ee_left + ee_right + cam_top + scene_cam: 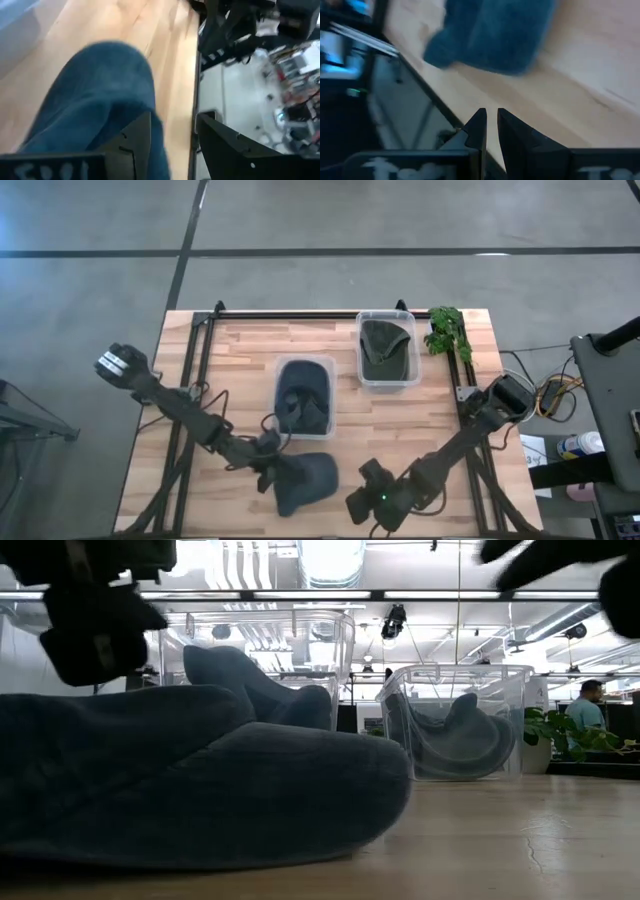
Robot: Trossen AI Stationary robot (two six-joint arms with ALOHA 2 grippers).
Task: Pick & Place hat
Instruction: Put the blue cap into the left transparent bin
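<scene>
Nearest you, at the table's (240,360) front edge, lies the blue hat (308,479), flat on the wood. Its long axis runs roughly left to right, tilted slightly, with the rounded end toward the right arm and the narrower end toward the left arm. Your left gripper (270,470) sits at that narrower end: its fingers (134,140) stand apart, above the hat, with no cloth against them. Your right gripper (362,502) waits just beside the hat's rounded end, near the front edge, fingers nearly together and empty, not touching the cloth. Behind the hat, mid-table, a clear bin (305,398) holds another dark blue hat. Farther back to the right, a second bin (388,350) holds a green hat. A plant (447,330) stands at the far right corner.
</scene>
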